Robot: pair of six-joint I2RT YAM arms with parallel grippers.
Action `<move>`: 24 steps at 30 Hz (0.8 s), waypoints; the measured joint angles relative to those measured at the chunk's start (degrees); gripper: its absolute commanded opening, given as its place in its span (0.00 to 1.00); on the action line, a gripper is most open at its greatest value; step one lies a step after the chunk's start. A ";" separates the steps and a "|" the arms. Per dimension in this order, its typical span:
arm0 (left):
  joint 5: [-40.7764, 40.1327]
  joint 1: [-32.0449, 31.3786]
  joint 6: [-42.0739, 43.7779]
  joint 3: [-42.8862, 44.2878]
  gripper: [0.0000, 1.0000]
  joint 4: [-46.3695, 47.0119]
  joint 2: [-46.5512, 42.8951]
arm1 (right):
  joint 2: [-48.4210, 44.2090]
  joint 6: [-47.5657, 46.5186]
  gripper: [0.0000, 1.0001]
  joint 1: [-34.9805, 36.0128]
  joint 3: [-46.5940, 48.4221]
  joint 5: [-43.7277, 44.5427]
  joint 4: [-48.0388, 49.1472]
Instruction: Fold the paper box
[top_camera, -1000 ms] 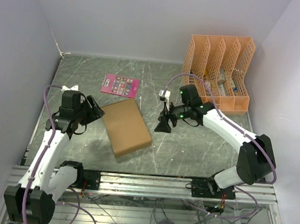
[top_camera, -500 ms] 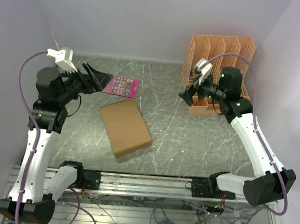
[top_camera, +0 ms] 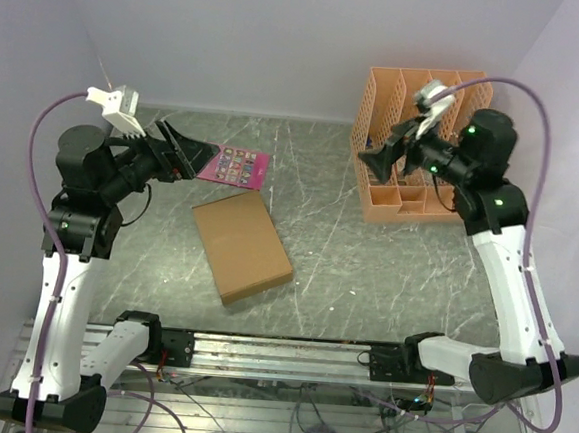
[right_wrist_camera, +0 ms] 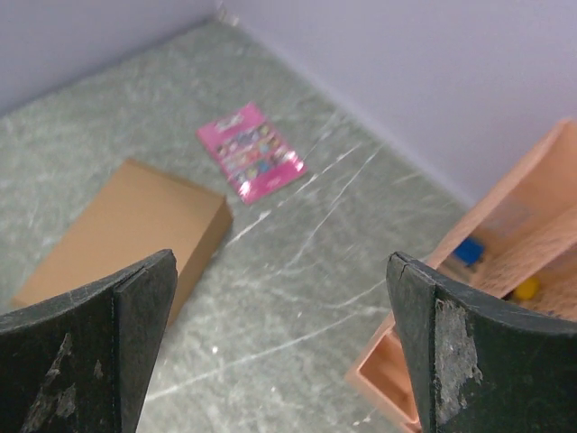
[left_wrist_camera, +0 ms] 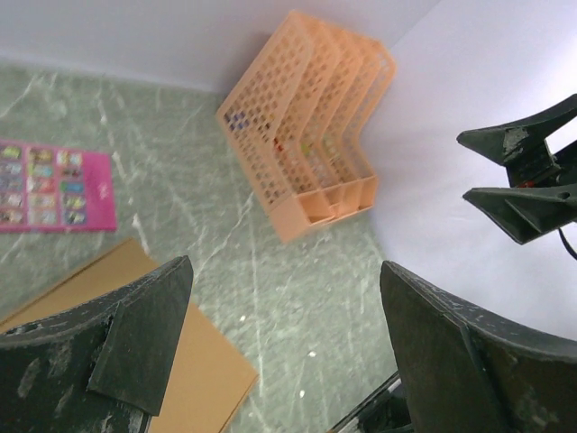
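Note:
The brown cardboard paper box (top_camera: 241, 245) lies closed and flat on the table's middle left. It also shows in the left wrist view (left_wrist_camera: 135, 338) and the right wrist view (right_wrist_camera: 126, 230). My left gripper (top_camera: 189, 153) is raised high above the table's left side, open and empty, up and left of the box. My right gripper (top_camera: 382, 164) is raised high at the right, in front of the orange organizer, open and empty. Neither gripper touches the box.
An orange lattice file organizer (top_camera: 420, 147) stands at the back right and holds small items. A pink printed card (top_camera: 233, 165) lies behind the box. White walls close in the left, back and right sides. A metal rail (top_camera: 278, 356) runs along the near edge.
Both arms have lifted away from the box and risen high, the left one to the back left, the right one towards the organizer. The box has stayed in place.

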 measured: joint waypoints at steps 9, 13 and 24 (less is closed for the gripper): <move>2.56 -0.02 -3.17 8.37 0.95 3.63 1.33 | -4.24 7.13 1.00 -6.25 9.86 5.81 -0.17; 3.04 0.00 -3.48 8.63 0.95 4.04 1.79 | -4.72 12.11 1.00 -7.61 10.36 9.60 -0.52; 4.13 -0.02 -4.24 8.63 0.95 5.42 3.98 | -4.70 16.28 1.00 -10.32 10.73 13.88 -1.64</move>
